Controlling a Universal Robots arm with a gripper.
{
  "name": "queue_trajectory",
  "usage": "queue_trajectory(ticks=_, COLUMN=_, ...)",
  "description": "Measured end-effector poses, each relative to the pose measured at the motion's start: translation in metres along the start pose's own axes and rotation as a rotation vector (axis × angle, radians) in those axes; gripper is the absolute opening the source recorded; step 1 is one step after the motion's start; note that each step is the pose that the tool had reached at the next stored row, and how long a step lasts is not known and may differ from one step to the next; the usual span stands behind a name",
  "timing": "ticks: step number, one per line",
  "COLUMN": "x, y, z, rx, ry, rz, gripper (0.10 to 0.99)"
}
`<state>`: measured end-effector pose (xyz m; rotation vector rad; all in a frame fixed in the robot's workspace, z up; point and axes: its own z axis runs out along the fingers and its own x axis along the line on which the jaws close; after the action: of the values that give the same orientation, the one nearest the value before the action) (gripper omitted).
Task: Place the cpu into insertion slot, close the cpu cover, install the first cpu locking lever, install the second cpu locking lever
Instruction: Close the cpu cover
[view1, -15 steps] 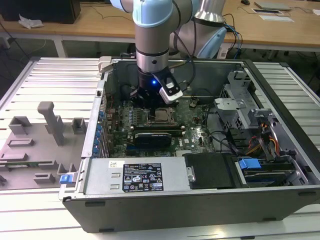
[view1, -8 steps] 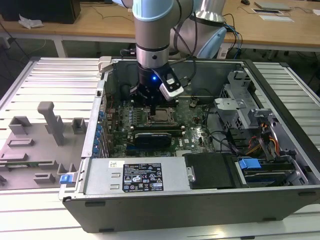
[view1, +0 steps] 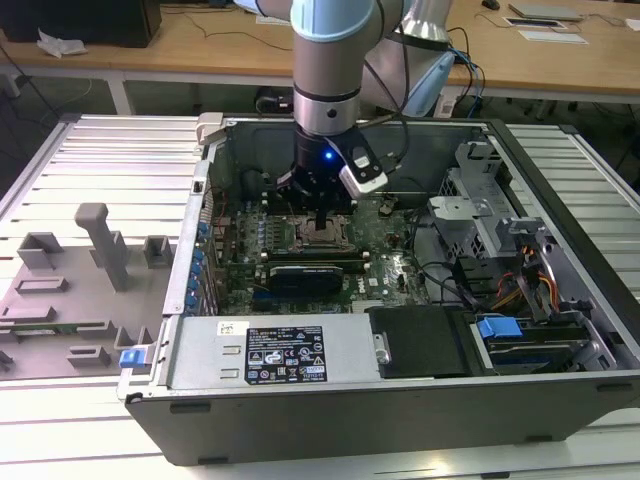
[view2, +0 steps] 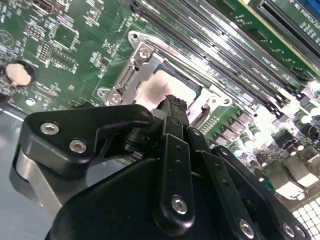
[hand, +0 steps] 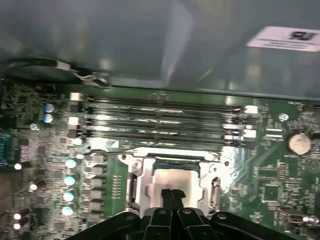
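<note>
The arm reaches down into an open computer case (view1: 420, 410) that lies on the ribbed metal surface (view1: 100, 160); the claw (view1: 320, 222) hangs over the middle of the green board (view1: 385, 225) inside it. In both wrist views the claw (view2: 172, 102) (hand: 172, 194) has its two black fingers pressed together with nothing between them; the tips sit right at the cpu (view2: 152, 89) (hand: 175, 176), though I cannot tell whether they touch it. The cpu lies flat in its socket on the green board (hand: 260, 170), its pale metal top showing through the window of the cpu cover (view2: 127, 80) (hand: 144, 182); the cover frames it on the sides that show. On the green board (view2: 90, 55), the memory slots (hand: 160, 120) run just beside the socket; a round coin battery (hand: 299, 142) sits well apart from it.
</note>
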<state>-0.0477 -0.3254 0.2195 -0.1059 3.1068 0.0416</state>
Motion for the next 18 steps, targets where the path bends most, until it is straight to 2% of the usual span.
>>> queue_trajectory(ticks=1, x=-0.0001, y=0.0001, z=-0.0014, rx=0.000, ry=0.0003, rz=0.000, gripper=0.106)
queue_trajectory(ticks=6, x=-0.0008, y=0.0006, z=-0.0210, rx=0.003, ry=0.0003, rz=0.000, gripper=0.106)
queue_trajectory(ticks=8, x=-0.0009, y=0.0007, z=-0.0244, rx=0.003, ry=0.0003, rz=0.000, gripper=0.106)
queue_trajectory(ticks=18, x=-0.0009, y=0.0007, z=-0.0248, rx=0.003, ry=0.0003, rz=0.000, gripper=0.106)
